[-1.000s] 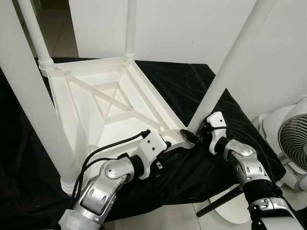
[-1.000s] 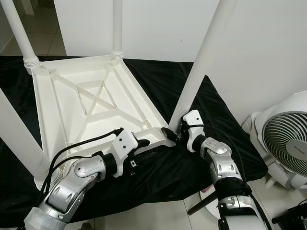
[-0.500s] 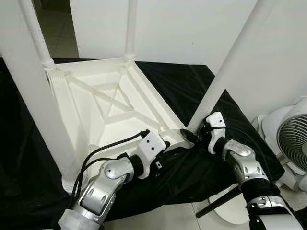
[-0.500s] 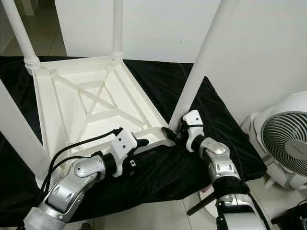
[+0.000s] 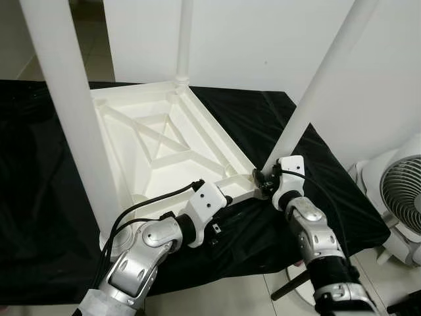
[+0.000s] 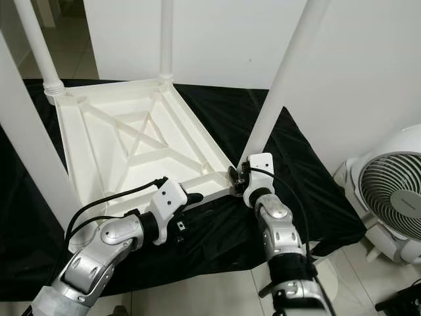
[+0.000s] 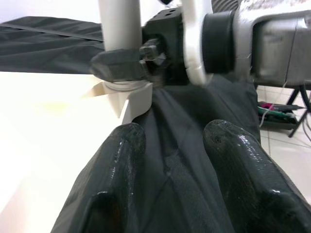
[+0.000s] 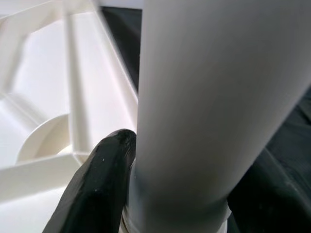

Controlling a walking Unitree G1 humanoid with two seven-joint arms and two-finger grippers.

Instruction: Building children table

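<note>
While the white plastic children's table top [image 5: 158,148] lies upside down on the black cloth [image 5: 39,171], ribbed underside up, four round white plastic legs stand up from its corners. At the far left, the near-left leg [image 5: 75,125] is seen rising from its socket, with the far-left leg [image 6: 41,49] behind it and the far-middle leg [image 5: 183,39] at the back corner.

Further along, the left gripper [image 7: 167,165] is held low over the cloth just beside the near edge of the table top, short of the near-right corner; its two black fingers [image 7: 116,160] are held apart with nothing between them.

Next, at the near-right corner, the near-right leg [image 5: 316,85] is clasped at its base by the right gripper [image 5: 263,181], the fingers [image 8: 99,174] being closed around the tube just above the socket collar [image 7: 127,92].

The step in hand is judged to be the seating of this last leg. It would be done well if the leg were kept upright and in line with the socket while being pressed or turned home. The corner could be steadied by the free left gripper so the top is not slid on the cloth.

At the far right, a white floor fan [image 6: 388,197] stands on the floor, well apart.
</note>
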